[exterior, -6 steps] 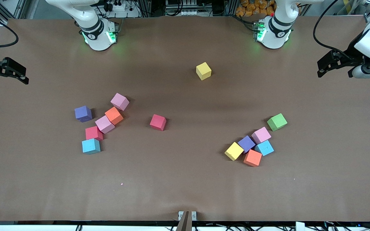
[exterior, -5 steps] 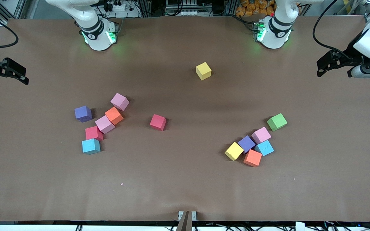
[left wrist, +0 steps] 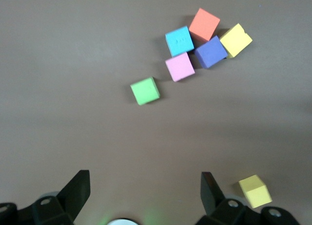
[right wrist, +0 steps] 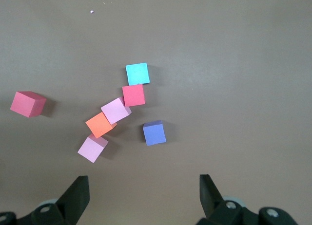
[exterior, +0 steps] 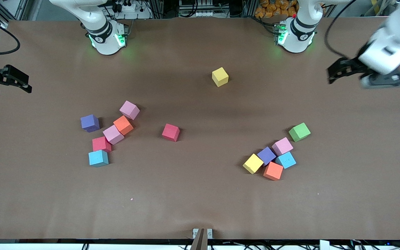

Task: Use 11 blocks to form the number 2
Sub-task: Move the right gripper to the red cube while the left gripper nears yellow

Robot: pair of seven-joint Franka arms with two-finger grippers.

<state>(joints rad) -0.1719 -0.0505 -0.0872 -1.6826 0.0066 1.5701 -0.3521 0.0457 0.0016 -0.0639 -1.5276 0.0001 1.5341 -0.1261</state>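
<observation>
The blocks lie loose and no number 2 shows. Toward the right arm's end sits a cluster: pink [exterior: 129,110], purple [exterior: 90,123], orange [exterior: 123,125], pink [exterior: 113,134], red [exterior: 101,144] and light blue [exterior: 98,158]. A red block [exterior: 171,132] lies alone mid-table. A yellow one [exterior: 220,76] lies nearer the bases. Toward the left arm's end cluster pink [exterior: 282,146], purple [exterior: 266,155], blue [exterior: 286,160], yellow [exterior: 253,163] and orange [exterior: 273,171]. My left gripper [exterior: 330,74] [left wrist: 144,178] hangs open over bare table. My right gripper [exterior: 29,84] [right wrist: 143,182] is open and empty at the table's end.
A green cube [exterior: 299,132] [left wrist: 145,90] sits beside the cluster at the left arm's end, a little farther from the front camera. The brown table [exterior: 200,201] has a broad bare strip along its near edge and between the two clusters.
My left arm has swung inward from the table's end toward the middle. The right arm has barely shifted. No block has moved.
</observation>
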